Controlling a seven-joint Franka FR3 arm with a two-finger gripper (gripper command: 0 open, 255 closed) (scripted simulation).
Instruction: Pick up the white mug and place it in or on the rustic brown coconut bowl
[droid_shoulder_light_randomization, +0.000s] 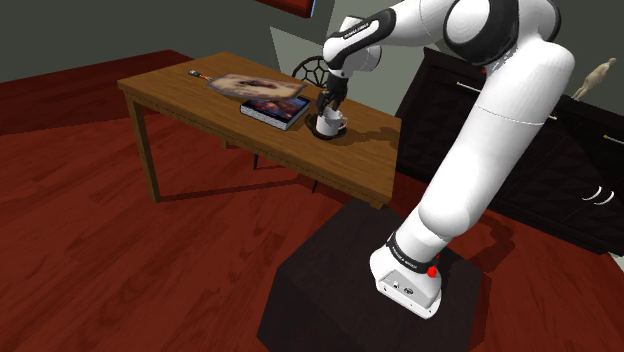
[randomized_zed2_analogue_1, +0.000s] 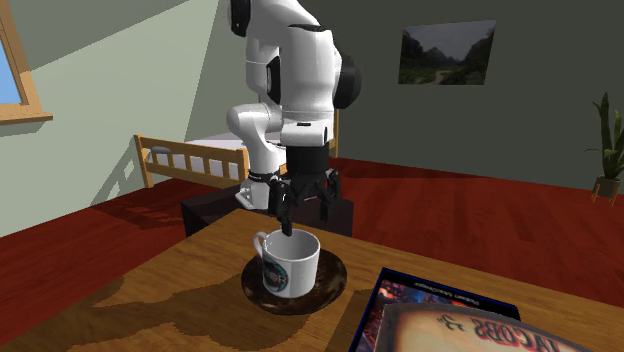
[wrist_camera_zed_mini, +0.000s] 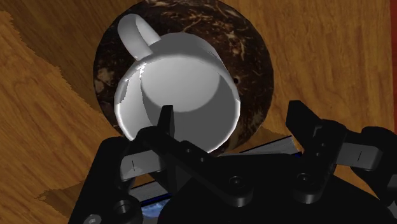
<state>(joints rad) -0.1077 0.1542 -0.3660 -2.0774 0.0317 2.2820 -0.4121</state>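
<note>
On the wooden table (randomized_zed2_analogue_1: 180, 290), the white mug (randomized_zed2_analogue_1: 290, 265) is already sitting in the brown coconut bowl (randomized_zed2_analogue_1: 332, 282), the gripper (randomized_zed2_analogue_1: 306, 222) hovering spread apart, gripping nothing.

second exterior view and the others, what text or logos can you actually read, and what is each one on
"ACOBS": on the tan board lying over the book; a letter before it is unclear.
Round emblem on the white mug: too small to read.
White lettering on the dark band near the arm's wrist: too small to read.
</note>
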